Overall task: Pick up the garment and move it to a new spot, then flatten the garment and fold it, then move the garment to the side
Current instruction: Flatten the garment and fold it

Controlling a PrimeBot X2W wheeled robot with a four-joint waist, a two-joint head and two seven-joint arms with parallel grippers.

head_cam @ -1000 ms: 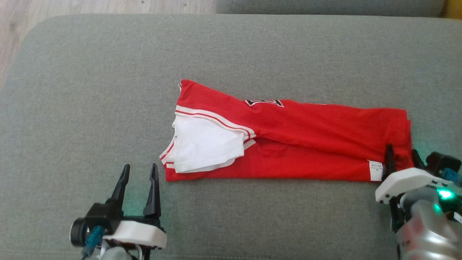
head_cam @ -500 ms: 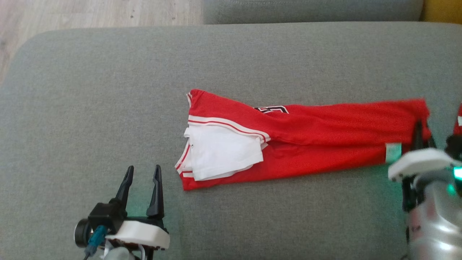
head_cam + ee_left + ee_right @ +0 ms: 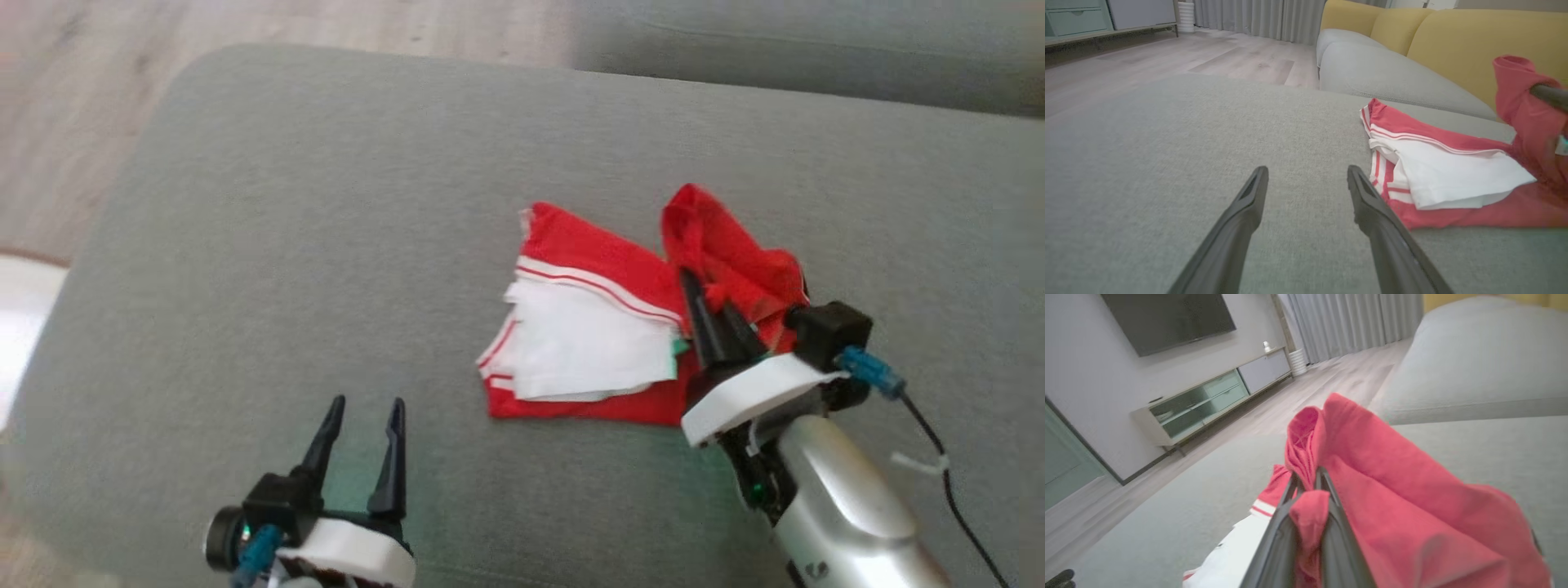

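Note:
The garment (image 3: 588,253) is a red jersey with white trim and a white inner layer, lying on the grey cushion (image 3: 326,204). My right gripper (image 3: 706,298) is shut on the garment's right end, which it holds bunched and raised above the part that lies flat. In the right wrist view the red cloth (image 3: 1412,490) drapes over and between the closed fingers of the right gripper (image 3: 1308,473). My left gripper (image 3: 367,404) stands open and holds nothing, just left of the garment's near left corner. In the left wrist view the left gripper (image 3: 1307,171) sits beside the garment (image 3: 1412,130).
The cushion's rounded left edge drops to a wooden floor (image 3: 82,98). A second grey cushion (image 3: 1384,69) and a yellow sofa back (image 3: 1474,36) lie beyond the garment. A low TV cabinet (image 3: 1208,400) stands across the room.
The right gripper has shut on the garment's right end, lifted it and carried it leftward over the rest. The head camera has shifted. The left gripper stays open beside the garment.

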